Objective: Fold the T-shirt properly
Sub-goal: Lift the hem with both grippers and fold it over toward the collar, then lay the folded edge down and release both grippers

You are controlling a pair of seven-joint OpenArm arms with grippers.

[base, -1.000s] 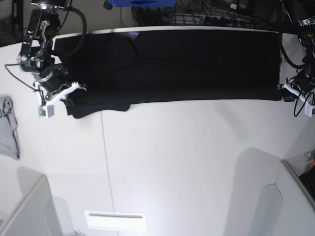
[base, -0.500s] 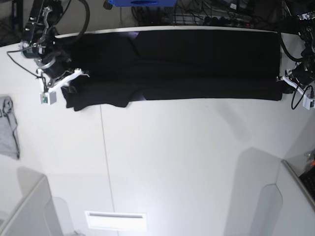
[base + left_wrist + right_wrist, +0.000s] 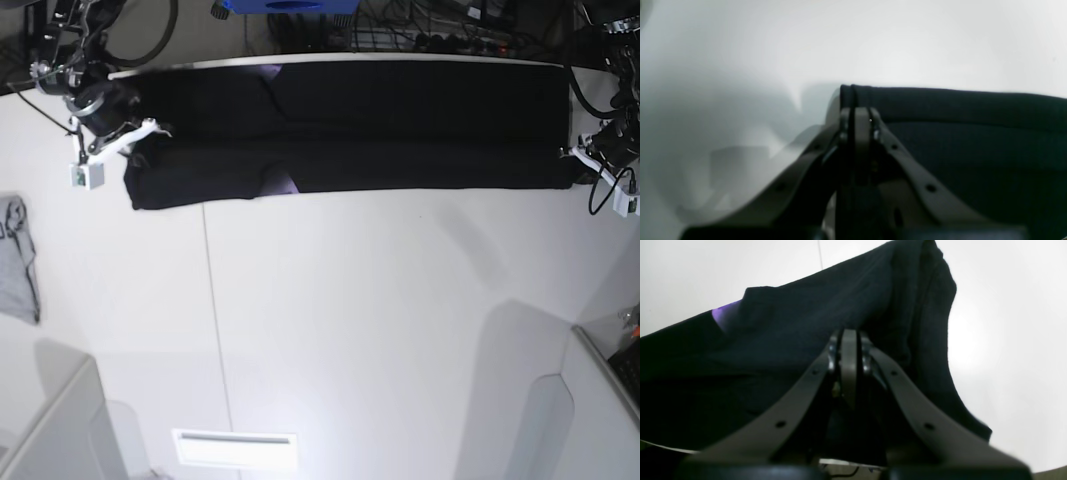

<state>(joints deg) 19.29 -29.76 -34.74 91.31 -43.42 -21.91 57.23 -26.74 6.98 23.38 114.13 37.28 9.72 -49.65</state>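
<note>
Black T-shirt [image 3: 400, 130] is lying stretched in a long band across the far side of the white desk [image 3: 380, 320], a sliver of purple print [image 3: 284, 184] showing at its near edge. Left hand [image 3: 588, 165] is clamping the shirt's end at the base view's right; right hand [image 3: 128, 143] is pinching bunched cloth at the opposite end. Both hands' fingers are sitting together on fabric. Grey garment [image 3: 18, 260] is lying well apart, at the desk's edge.

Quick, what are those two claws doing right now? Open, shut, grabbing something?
Left gripper: shut, pinching the folded edge of the black T-shirt.
Right gripper: shut, pinching the T-shirt's other end.
</note>
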